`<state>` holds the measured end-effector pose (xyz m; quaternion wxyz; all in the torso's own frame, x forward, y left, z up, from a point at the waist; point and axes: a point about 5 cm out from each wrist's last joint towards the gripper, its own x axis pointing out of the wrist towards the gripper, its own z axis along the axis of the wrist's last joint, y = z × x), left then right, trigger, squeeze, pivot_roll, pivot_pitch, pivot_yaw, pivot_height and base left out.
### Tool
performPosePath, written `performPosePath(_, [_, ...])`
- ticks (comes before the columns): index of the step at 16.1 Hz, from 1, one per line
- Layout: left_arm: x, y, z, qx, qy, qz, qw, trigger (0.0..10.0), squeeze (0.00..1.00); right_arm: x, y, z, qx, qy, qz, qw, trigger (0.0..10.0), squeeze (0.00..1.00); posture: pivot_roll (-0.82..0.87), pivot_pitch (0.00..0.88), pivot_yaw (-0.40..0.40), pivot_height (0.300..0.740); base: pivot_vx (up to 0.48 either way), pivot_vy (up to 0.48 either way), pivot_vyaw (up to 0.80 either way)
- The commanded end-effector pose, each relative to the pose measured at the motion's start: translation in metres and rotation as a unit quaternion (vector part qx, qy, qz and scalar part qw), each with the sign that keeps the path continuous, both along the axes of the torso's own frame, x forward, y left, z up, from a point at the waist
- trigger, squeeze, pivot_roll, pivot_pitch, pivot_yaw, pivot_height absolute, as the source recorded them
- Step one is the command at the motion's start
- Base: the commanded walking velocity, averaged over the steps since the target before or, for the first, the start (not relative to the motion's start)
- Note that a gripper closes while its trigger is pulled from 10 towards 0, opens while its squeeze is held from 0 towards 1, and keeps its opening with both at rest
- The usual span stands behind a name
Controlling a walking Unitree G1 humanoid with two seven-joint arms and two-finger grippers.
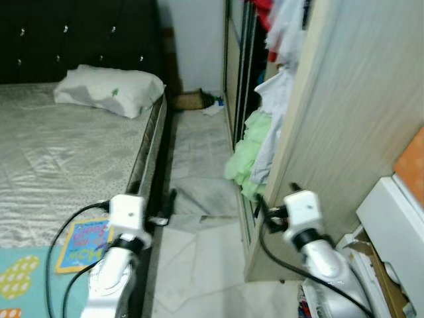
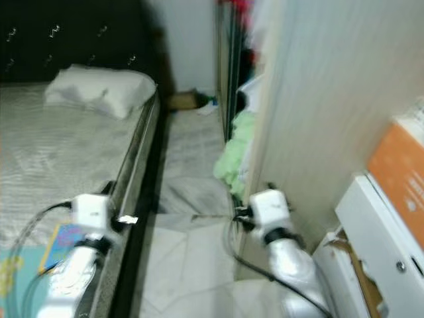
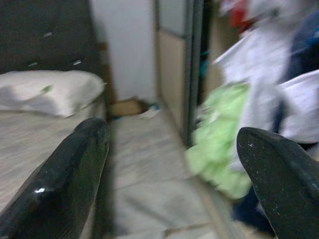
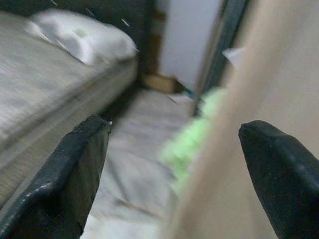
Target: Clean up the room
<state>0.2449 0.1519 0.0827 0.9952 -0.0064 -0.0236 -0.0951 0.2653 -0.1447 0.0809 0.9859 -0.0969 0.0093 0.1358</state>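
Both hands, left hand (image 1: 170, 202) and right hand (image 1: 260, 207), are spread and empty; approach the green clothes (image 1: 244, 154) squarely, avoiding the wardrobe door (image 1: 344, 112).

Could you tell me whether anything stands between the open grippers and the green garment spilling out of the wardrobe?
The wardrobe's side panel partly does, for the right gripper. The green garment hangs at the wardrobe's open edge, ahead across bare floor. Left gripper and right gripper are both open, holding nothing.

We see a bed (image 1: 59, 146) with a dark tufted headboard (image 1: 73, 36) and 1 white pillow (image 1: 109, 89) on our left. A wooden wardrobe panel (image 1: 358, 112) stands on our right, a white wall (image 1: 195, 40) behind.
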Motion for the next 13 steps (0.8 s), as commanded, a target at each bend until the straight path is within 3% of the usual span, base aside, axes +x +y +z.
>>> performPosePath(1, [0.0003, -0.0063, 0.0022, -0.008, -0.002, -0.011, 1.0, 10.0, 0.0, -0.0006, -0.0053, 0.0006, -0.007, -0.001, -0.002, 1.0, 10.0, 0.0, 0.03, 0.002, 0.026, 0.74, 0.0, 0.0, 0.8])
performPosePath(13, [-0.0033, -0.0072, 0.0013, 0.001, -0.003, -0.015, 1.0, 10.0, 0.0, -0.0056, -0.005, -0.0019, -0.01, 0.006, 0.0, 1.0, 10.0, 0.0, 0.03, 0.013, 0.027, 0.74, 0.0, 0.0, 0.8])
